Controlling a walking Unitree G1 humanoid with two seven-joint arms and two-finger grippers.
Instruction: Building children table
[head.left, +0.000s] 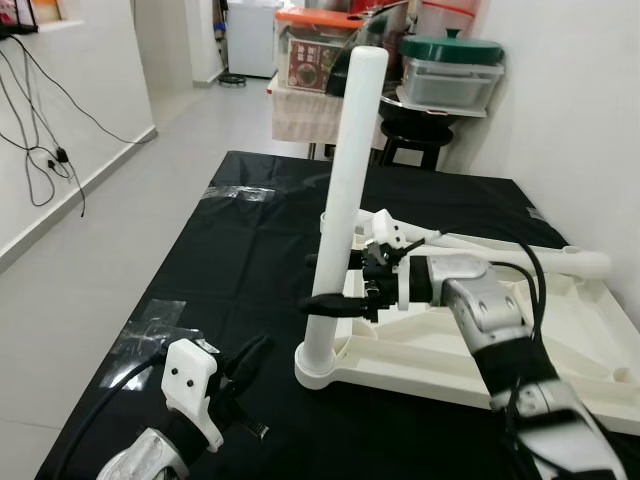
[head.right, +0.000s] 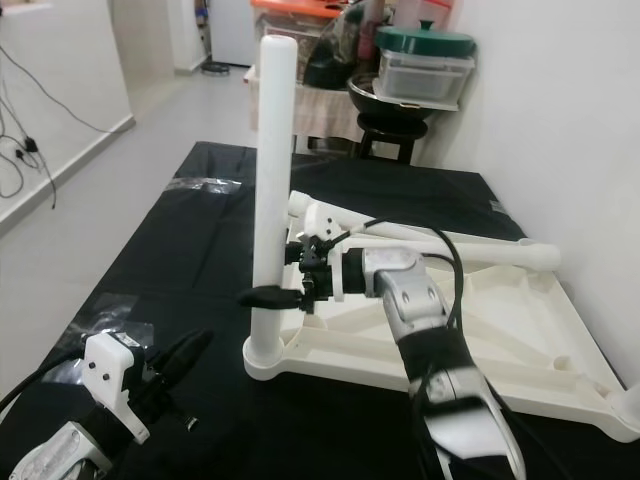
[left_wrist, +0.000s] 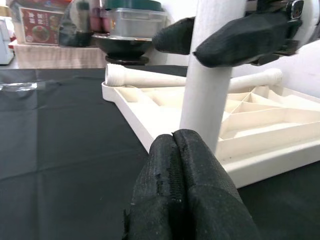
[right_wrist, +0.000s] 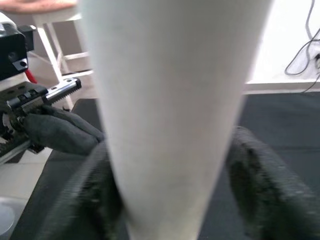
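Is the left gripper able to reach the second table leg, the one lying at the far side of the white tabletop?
Probably not easily. The left gripper sits low at the near edge, shut, while the lying leg rests across the upturned tabletop, behind the upright leg and the right gripper holding it.

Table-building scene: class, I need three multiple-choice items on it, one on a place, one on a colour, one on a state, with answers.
1. Where does the upright white leg stand?
A. In a corner socket of the upside-down tabletop
B. Flat on the floor
C. On the stool

2. What colour is the cloth under the parts?
A. Red
B. Black
C. Yellow

3. What is the right hand doing?
A. Hanging idle
B. Holding a cable
C. Gripping the upright leg

Answers:
1. A, the leg's foot sits in the near corner of the white tabletop.
2. B, the cloth is black all over.
3. C, its fingers close on either side of the leg, while the left hand rests shut low beside it.
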